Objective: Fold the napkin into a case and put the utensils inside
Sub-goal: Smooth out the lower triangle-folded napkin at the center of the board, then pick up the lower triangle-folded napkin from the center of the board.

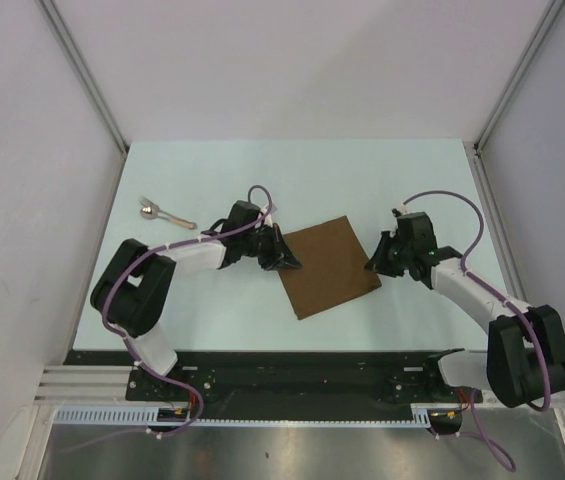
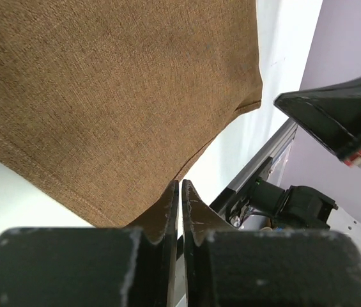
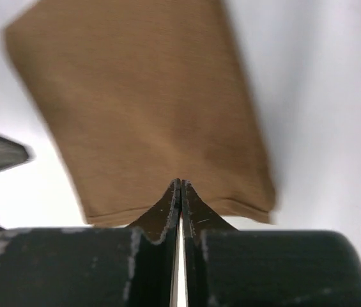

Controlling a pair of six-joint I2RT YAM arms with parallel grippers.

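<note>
Treat as light and limp the thin dark-brown square cloth napkin (image 1: 330,265) flat on the white tabletop (image 1: 292,175), best held by opposite corners, left corner below the closed left claw (image 2: 179,187), right below the closed right claw (image 3: 180,185).

Both arms are built of white link shells between black joint housings. The left arm (image 1: 177,262), at the lower left of the top view, has a bulky black shoulder block and a purple cable (image 1: 110,300) looped along it. The right arm (image 1: 467,290), at the lower right, matches it, with its own purple cable (image 1: 442,197). The left tool (image 1: 287,262) and right tool (image 1: 374,265) are black. Up close, the fingers (image 2: 166,214) are matte black wedges with white-scuffed edges.
</note>
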